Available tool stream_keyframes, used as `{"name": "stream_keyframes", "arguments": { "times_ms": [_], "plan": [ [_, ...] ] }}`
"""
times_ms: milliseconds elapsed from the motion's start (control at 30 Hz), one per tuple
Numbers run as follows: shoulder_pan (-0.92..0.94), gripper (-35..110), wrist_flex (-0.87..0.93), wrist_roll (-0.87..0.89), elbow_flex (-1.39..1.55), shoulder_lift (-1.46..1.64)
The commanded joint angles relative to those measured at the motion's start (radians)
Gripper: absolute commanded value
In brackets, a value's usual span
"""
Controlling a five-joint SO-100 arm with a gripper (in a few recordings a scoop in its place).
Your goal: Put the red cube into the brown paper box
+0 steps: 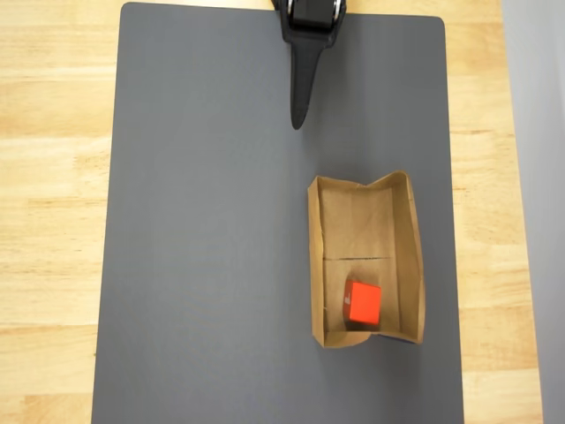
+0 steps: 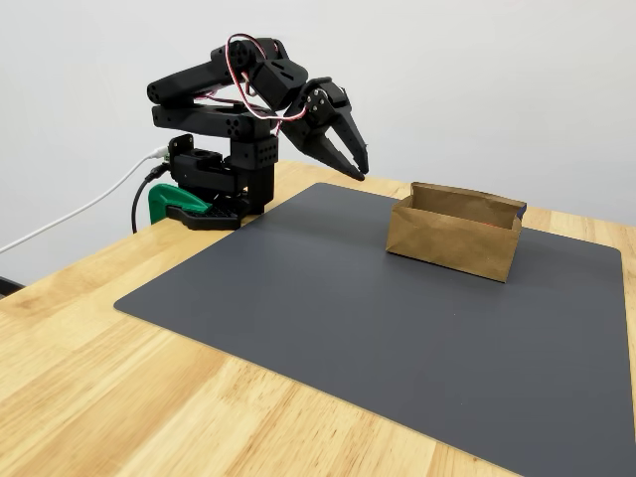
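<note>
My tool (image 2: 350, 159) hangs empty above the mat's (image 1: 203, 265) far edge, tips nearly together, well apart from the brown paper box (image 1: 408, 256). The red cube (image 1: 363, 302) sits on the box floor, near end, past the fold. Task looks done. Risk: any sweep towards the flimsy box could shove it.

You see a light wood table (image 2: 119, 397) | dark grey mat (image 2: 397, 328) lies flat on it | plain pale wall (image 2: 497, 79) behind | soft, even light
</note>
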Motion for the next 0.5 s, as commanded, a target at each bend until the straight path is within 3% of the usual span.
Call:
{"name": "stream_keyframes", "arguments": {
  "times_ms": [0,467],
  "plan": [
    [0.006,0,0.048,-0.017,-0.002,0.003],
    [0.020,0,0.049,-0.003,-0.002,0.003]
  ]
}}
